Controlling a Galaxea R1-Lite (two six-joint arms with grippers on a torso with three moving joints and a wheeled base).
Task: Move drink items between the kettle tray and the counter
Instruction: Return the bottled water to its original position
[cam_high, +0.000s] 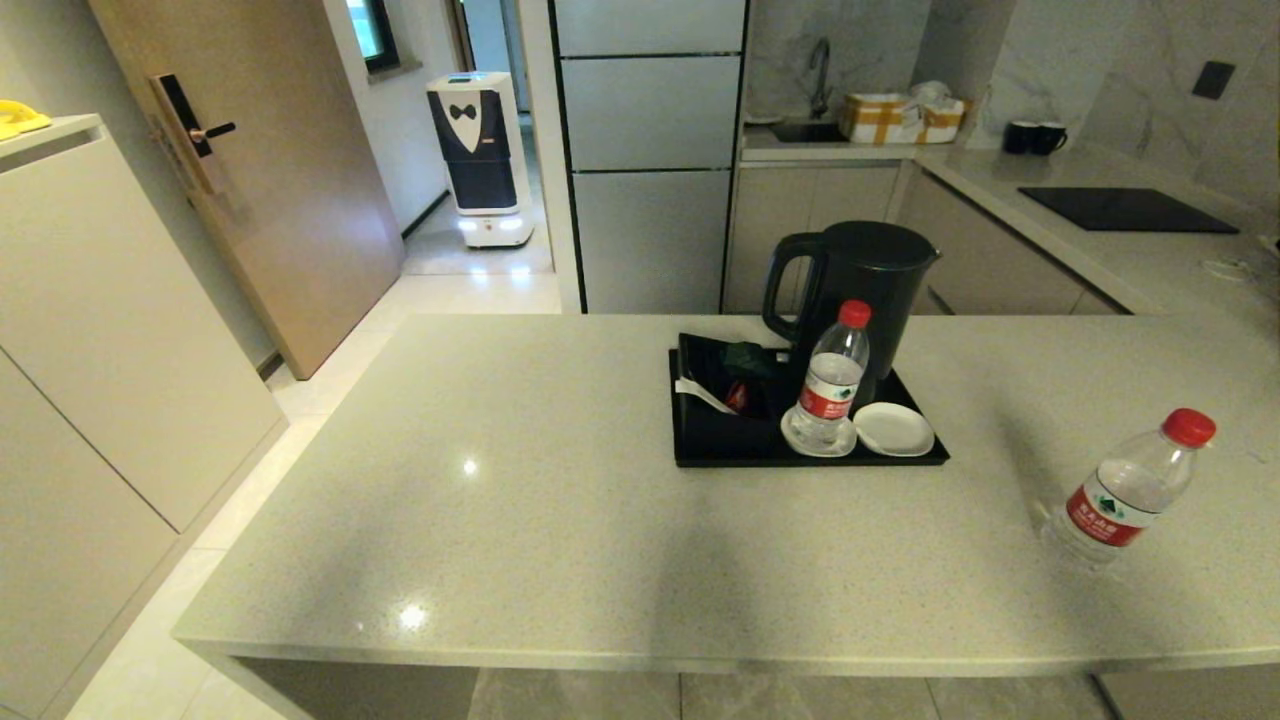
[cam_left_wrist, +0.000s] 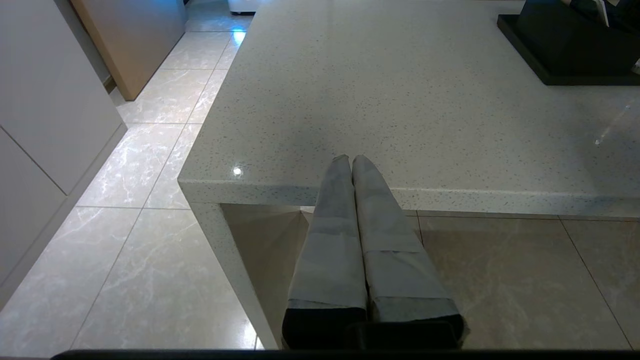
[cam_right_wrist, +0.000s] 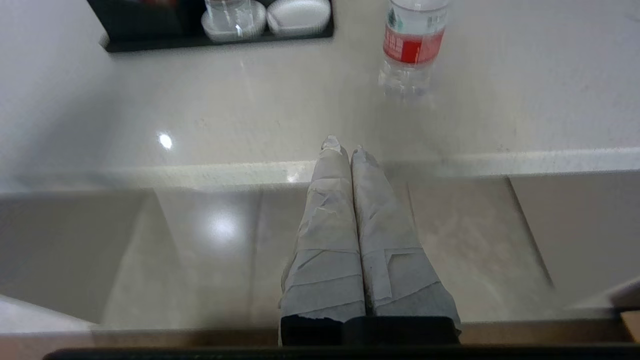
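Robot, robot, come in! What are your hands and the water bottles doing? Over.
Left gripper and right gripper shut, empty, off the counter edge. One bottle on tray, other bottle on counter. Nothing blocking.

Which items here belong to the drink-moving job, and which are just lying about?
Job:
- water bottle on tray coaster
- water bottle on counter
- kettle tray
- counter

Lying about:
- kettle
- empty coaster
- black mugs
- cooktop

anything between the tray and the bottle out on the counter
Nothing: the head view shows only bare counter between the kettle tray and the loose bottle.
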